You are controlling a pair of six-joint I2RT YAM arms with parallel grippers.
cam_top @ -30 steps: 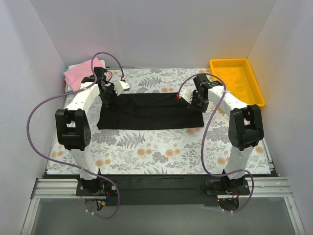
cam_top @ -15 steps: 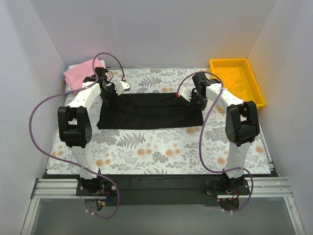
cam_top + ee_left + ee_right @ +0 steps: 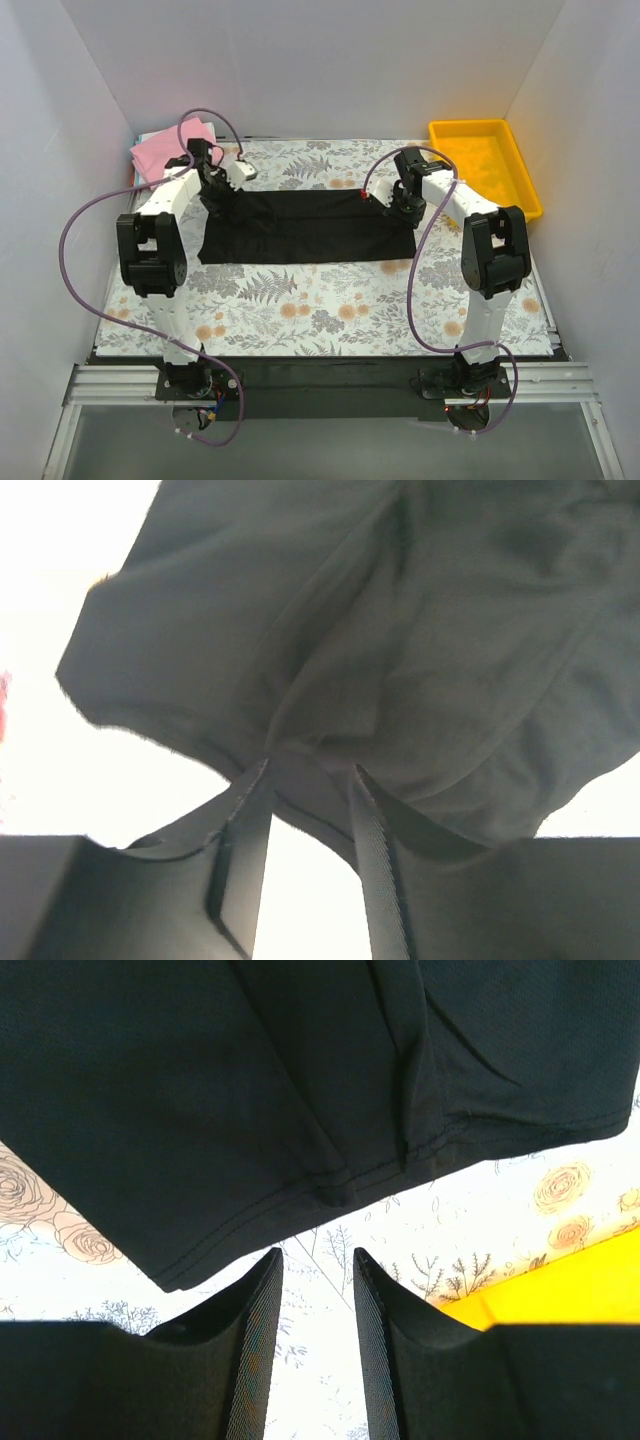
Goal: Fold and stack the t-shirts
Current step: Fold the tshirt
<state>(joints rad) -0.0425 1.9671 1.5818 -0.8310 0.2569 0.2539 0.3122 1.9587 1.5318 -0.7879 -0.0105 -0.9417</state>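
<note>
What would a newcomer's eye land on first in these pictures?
First, the long black cloth t-shirt spread flat across the middle of the floral table cover, with the left pincer at its far left corner and the right pincer by its far right corner. Next come the bright yellow plastic tray in the far right corner of the table and the pink cloth t-shirt in the far left corner.

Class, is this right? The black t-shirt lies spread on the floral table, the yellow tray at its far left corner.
No. The top external view shows the yellow tray at the far right corner; the black t-shirt does lie spread on the floral table.
</note>
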